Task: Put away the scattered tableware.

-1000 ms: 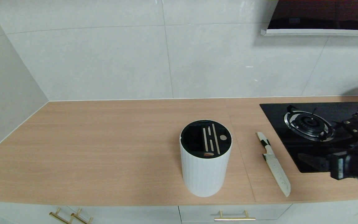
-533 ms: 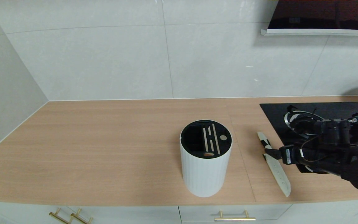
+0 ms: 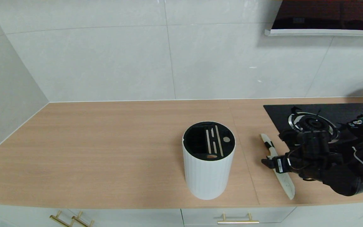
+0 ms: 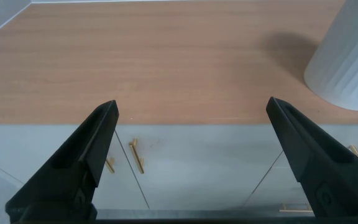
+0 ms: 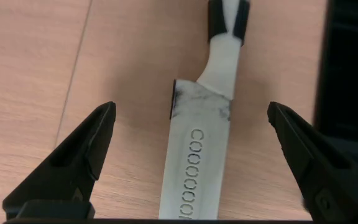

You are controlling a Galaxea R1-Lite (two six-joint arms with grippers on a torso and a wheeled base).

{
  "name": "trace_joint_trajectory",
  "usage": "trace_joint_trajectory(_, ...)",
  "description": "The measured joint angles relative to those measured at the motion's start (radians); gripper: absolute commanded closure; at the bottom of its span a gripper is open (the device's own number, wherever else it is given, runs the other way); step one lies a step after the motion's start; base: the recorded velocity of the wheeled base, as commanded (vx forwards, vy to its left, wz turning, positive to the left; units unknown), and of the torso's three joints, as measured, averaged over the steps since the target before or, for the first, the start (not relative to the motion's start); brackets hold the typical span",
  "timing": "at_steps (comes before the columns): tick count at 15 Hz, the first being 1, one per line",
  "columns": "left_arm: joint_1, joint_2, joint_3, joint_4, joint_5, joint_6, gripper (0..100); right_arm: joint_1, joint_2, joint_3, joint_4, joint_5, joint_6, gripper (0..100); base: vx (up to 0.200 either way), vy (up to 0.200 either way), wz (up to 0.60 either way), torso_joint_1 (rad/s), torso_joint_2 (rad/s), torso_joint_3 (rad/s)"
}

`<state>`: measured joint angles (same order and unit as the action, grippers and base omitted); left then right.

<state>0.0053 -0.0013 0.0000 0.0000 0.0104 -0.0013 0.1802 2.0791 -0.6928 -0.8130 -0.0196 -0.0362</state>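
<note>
Take the white ribbed holder [image 3: 209, 160] as your reference. It stands upright on the wooden counter [image 3: 106, 151], and its black top is cut with narrow slots, a square opening and two small round holes.

The knife [image 3: 286, 185] you are after lies flat on the counter to the right of the holder. It is near the holder but not touching it, between the holder and the black stove [image 3: 282, 113]. Its handle, white with black bands, points back toward the tiled wall [image 3: 106, 63] behind the holder. Its pale blade, marked with a row of small ovals, points toward the counter's front edge and ends about level with the holder's base.

Your right gripper [image 5: 191, 112] hangs over the knife, to the right of the holder, with its fingers [image 5: 86, 155] spread wide. One finger sits on each side of the blade, close to where the blade meets the handle. Both stand apart from the blade, so nothing is gripped. You cannot tell from these views whether the fingertips touch the counter.

Your left gripper [image 4: 191, 104] is in front of the holder and to its left, facing the counter's front edge and the white cupboard fronts with their gold handles [image 4: 135, 155]. Its fingers are spread wide too and hold nothing. The holder's ribbed side shows beyond one of its fingers.
</note>
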Motion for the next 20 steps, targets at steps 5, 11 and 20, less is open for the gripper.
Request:
trace_joint_trajectory(5, 0.0, 0.0, 0.0, 0.0, 0.0, 0.0, 0, -0.002, 0.036, -0.019, -0.01, 0.0, 0.002, 0, 0.0, 0.0, 0.0, 0.0, 0.0, 0.0)
trace_joint_trajectory(11, 0.0, 0.0, 0.0, 0.0, 0.0, 0.0, 0, -0.003, 0.063, -0.027, -0.023, 0.0, 0.004, 0, 0.0, 0.0, 0.0, 0.0, 0.0, 0.0)
trace_joint_trajectory(20, 0.0, 0.0, 0.0, 0.0, 0.0, 0.0, 0, -0.02, 0.097, -0.041, -0.041, -0.003, 0.003, 100, 0.0, 0.0, 0.0, 0.0, 0.0, 0.0)
